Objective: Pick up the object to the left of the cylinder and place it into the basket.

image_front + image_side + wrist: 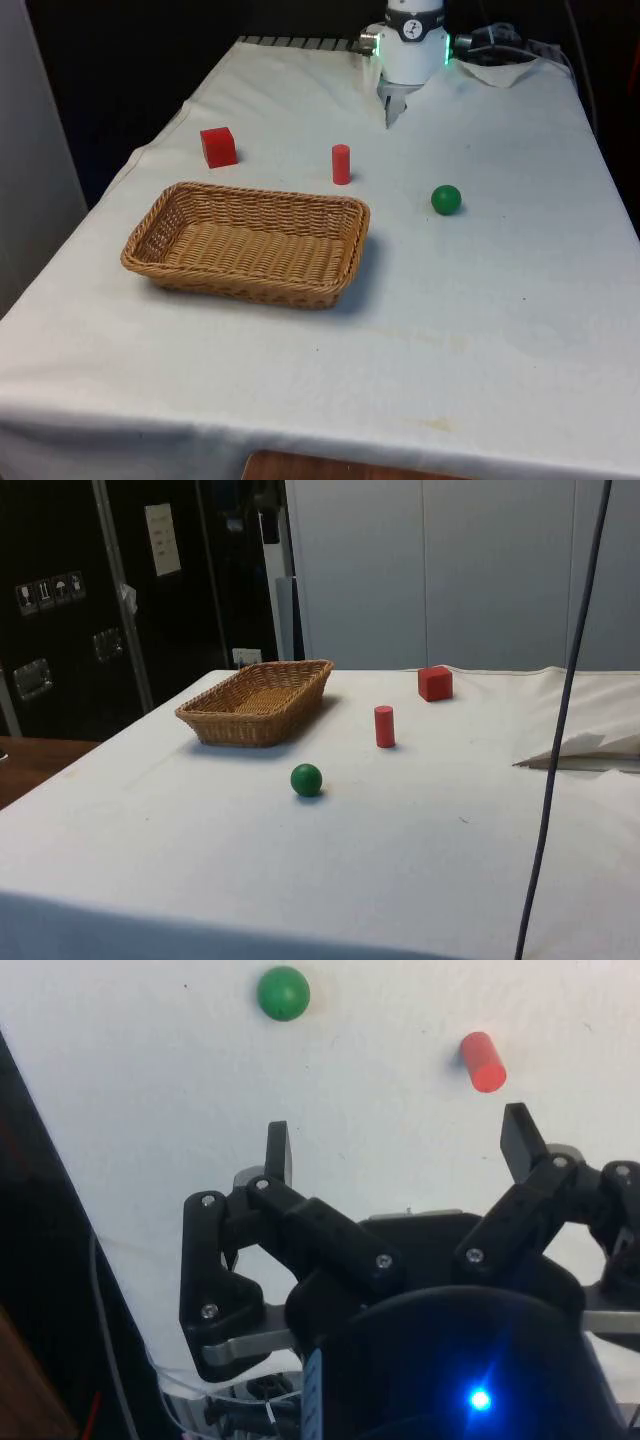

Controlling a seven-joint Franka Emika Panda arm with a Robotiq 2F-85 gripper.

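The reach has not begun: the gripper (pixel 400 1145), spread wide and empty, must travel past the red cylinder (pixel 341 164) to the red cube (pixel 218 146) beside the wicker basket (pixel 160 225).

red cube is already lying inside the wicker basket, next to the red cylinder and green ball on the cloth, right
Not quite. The front view shows the red cube on the white cloth, outside the wicker basket. The red cylinder and green ball do stand on the cloth.
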